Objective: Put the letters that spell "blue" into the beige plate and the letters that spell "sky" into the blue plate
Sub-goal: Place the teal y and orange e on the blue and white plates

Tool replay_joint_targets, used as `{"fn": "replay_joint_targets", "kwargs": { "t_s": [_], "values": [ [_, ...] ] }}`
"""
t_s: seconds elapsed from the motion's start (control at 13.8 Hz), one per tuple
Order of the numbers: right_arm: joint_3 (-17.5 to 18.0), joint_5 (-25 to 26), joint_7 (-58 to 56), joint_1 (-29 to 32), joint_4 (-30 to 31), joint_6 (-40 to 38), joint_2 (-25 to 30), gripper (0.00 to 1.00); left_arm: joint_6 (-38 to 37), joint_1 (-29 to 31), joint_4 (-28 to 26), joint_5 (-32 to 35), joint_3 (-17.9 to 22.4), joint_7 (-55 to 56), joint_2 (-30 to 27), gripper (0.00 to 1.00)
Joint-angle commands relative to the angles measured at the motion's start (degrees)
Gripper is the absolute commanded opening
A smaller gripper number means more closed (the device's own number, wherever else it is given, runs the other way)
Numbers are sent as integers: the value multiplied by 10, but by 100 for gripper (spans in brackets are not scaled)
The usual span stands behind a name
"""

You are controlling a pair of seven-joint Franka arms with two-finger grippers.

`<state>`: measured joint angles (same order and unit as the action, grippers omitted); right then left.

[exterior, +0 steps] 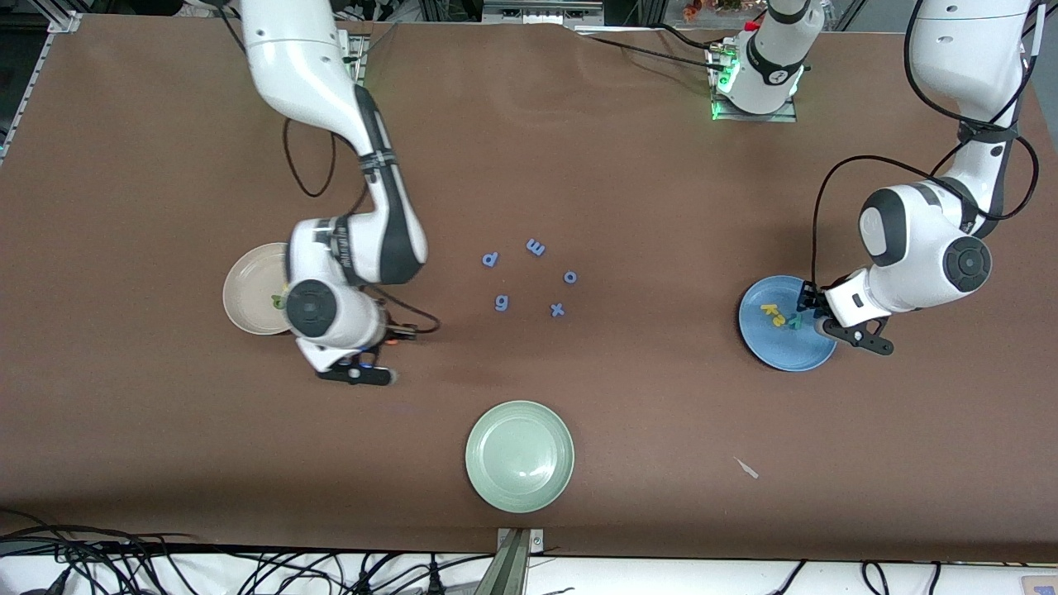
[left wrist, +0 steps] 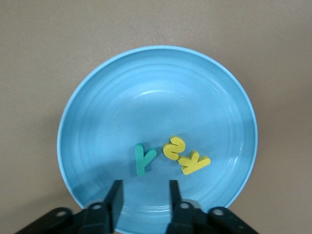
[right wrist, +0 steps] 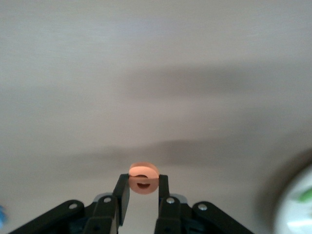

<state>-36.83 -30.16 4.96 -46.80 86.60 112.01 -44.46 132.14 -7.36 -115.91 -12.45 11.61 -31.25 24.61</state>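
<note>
Where counted: three letters (left wrist: 171,156), blue plate (left wrist: 122,87).

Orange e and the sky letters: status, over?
Right gripper shut on orange e, above bare table beside beige plate. Left gripper open, empty, over blue plate; y, s, k in it. Nothing obstructing.

- Right arm (exterior: 331,99): descends from its base, elbow bent, wrist turned down over the table just beside the beige plate (exterior: 252,289).
- Right gripper (right wrist: 143,191): fingers (right wrist: 123,195) clamped on the orange e (right wrist: 143,178), held clear of the table.
- Left arm (exterior: 950,223): folds down from its base, wrist angled over the blue plate (left wrist: 146,87).
- Left gripper (left wrist: 145,195): fingers (left wrist: 115,197) parted, nothing between them, poised above the plate's rim.
</note>
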Motion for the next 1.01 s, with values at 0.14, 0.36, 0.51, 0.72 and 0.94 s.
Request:
{"fn": "replay_joint_targets", "kwargs": {
  "t_s": [0.14,0.36,0.51,0.72,0.94],
  "values": [
    [-46,6,-153,-8,178,27,106,9,3,9,-74,17,-1,3,-88,100],
    [-66,10,-178,-7,209,29,98,10,1,12,-105,18,-2,3,-173,100],
    [-70,9,-173,-3,217,23,79,10,1,13,-108,17,-2,3,-205,100],
    [-96,10,-179,-3,233,3,81,21,-63,12,-101,30,-7,3,-289,100],
    [-101,9,-174,2,232,-4,79,100,-111,13,-77,90,-19,5,-347,100]
  ]
}}
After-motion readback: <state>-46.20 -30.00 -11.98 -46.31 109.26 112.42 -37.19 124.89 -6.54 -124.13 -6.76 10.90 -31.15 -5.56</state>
